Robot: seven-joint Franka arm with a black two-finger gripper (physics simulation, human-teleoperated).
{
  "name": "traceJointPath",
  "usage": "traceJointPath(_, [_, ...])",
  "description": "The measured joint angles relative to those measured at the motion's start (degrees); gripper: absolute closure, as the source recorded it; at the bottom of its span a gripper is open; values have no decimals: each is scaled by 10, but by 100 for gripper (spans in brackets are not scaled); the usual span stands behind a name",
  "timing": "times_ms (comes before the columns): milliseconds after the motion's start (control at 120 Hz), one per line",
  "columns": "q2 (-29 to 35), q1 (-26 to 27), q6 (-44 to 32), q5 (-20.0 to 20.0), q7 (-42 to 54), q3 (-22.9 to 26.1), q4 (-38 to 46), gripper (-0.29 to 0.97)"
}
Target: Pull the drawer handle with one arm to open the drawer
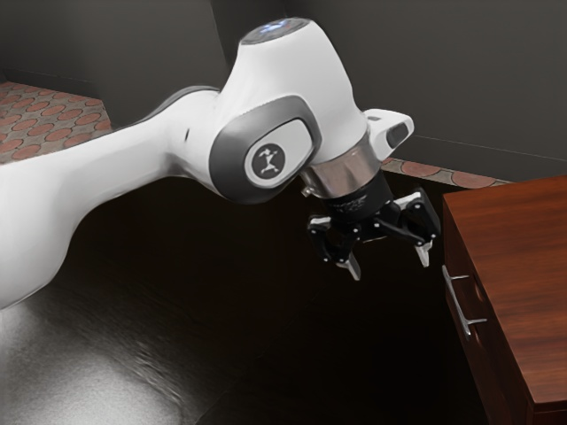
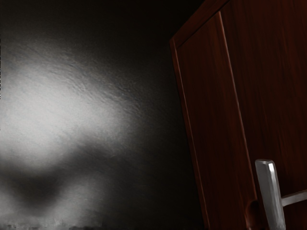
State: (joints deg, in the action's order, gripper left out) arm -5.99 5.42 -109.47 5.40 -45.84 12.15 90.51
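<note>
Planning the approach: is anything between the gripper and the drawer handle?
Nothing: in the exterior view, the stretch from the open gripper to the handle is bare.

Dark, glossy table (image 1: 266, 354) with a broad pale sheen at 8 o'clock in the exterior view. One reddish-brown wooden cabinet (image 1: 523, 266) stands at 4 o'clock, its front facing 9 o'clock. Its foot is cut off at the frame edge, so contact with the table can't be seen.
</note>
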Motion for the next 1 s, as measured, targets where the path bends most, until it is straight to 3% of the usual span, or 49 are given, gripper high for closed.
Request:
traceJointPath(250, [24, 7, -20, 16, -57, 4, 32, 7])
traceJointPath(450, [21, 1, -51, 53, -77, 4, 43, 10])
traceJointPath(642, [23, -1, -72, 91, -67, 5, 61, 13])
traceJointPath(1000, [3, 4, -113, 102, -23, 9, 63, 29])
